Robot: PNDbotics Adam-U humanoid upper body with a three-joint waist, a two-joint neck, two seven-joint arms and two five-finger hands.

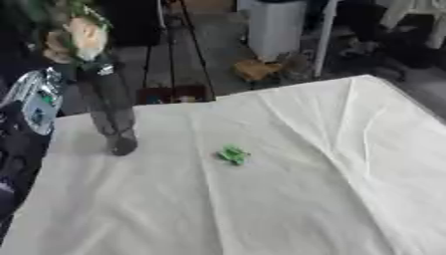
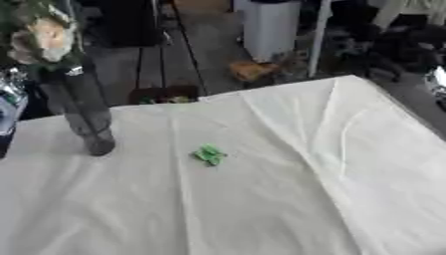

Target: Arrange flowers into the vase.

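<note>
A tall dark glass vase (image 1: pixel 111 114) stands near the table's far left corner, leaning a little. It holds a peach and cream flower (image 1: pixel 84 34) with green leaves at the top. A small green piece (image 1: pixel 233 155), perhaps a leaf, lies alone on the white tablecloth (image 1: pixel 287 199) to the right of the vase's foot. My left arm (image 1: pixel 35 102), silver and black, comes up along the left edge beside the vase. Its hand (image 1: pixel 62 74) merges with the dark shapes by the vase's neck. My right hand shows only in part, at the right edge of my right eye's view.
Beyond the table's far edge is a grey floor with a white bin (image 1: pixel 276 27), a brown object (image 1: pixel 257 68) and chair legs. The cloth has raised folds running towards the right corner.
</note>
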